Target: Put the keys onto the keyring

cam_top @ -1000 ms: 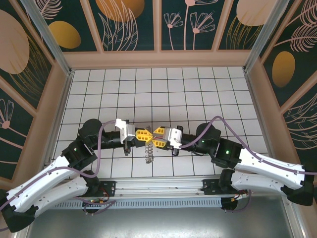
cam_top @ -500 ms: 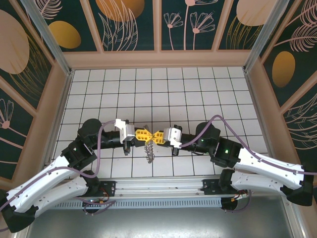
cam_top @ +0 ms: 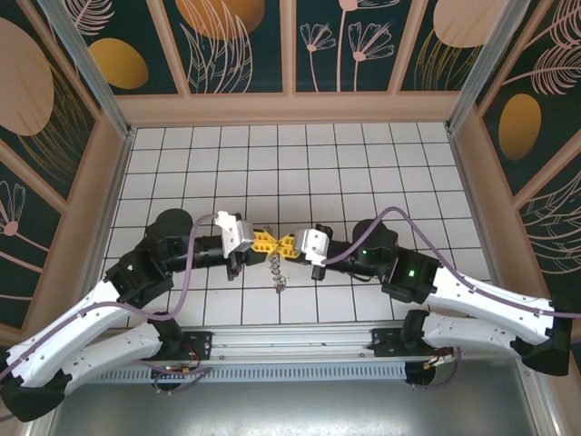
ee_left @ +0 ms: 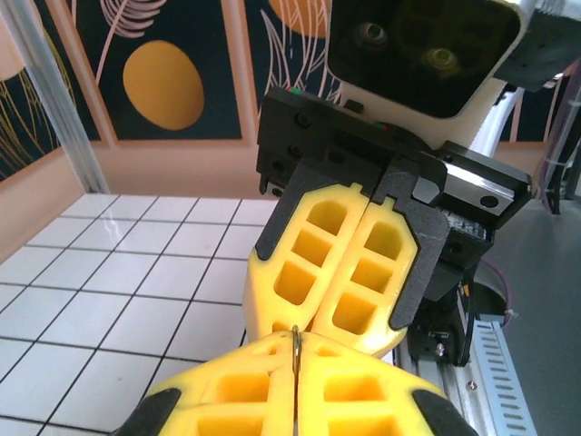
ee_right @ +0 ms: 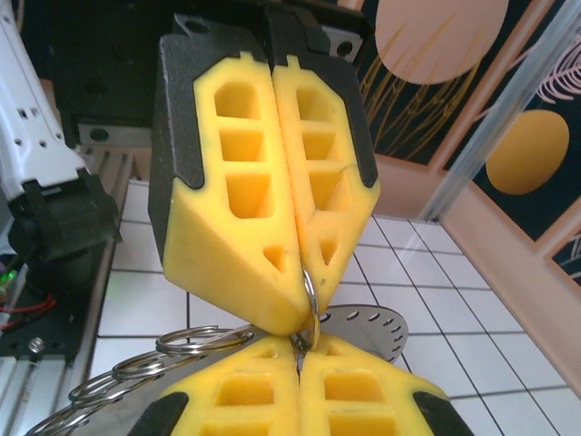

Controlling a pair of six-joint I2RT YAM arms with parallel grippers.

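Overhead view of a white tiled bench (cam_top: 363, 163) walled with dark floral panels; two arms reach inward from the near edge and meet nose to nose above the middle tiles. The left gripper (cam_top: 264, 242) and the right gripper (cam_top: 290, 243) lie on one line running left to right, their yellow tips touching; both are clenched, each pinching the same top ring of the keyring (cam_top: 277, 271). From that meeting point the keyring hangs as a short strand of linked grey rings; its long axis is straight down, which from overhead reads as a line running toward the near edge. Whether its lower end touches the tiles I cannot tell.

From the right wrist, the top ring (ee_right: 310, 291) stands on edge; its upper part is caught at the tips of the left gripper's closed fingers, and its lower part disappears between the right gripper's own closed fingers. More linked rings trail off to the lower left; a flat grey metal piece (ee_right: 363, 320) with small holes lies just behind the pinch, and whether it is a key's head I cannot tell. From the left wrist, the ring's edge shows as a fine wire in the seam of that gripper's closed fingers.

Neither arm is nearer; the ring sits exactly between them, so the coming move likely turns on keeping that shared ring on edge while one side shifts its hold.
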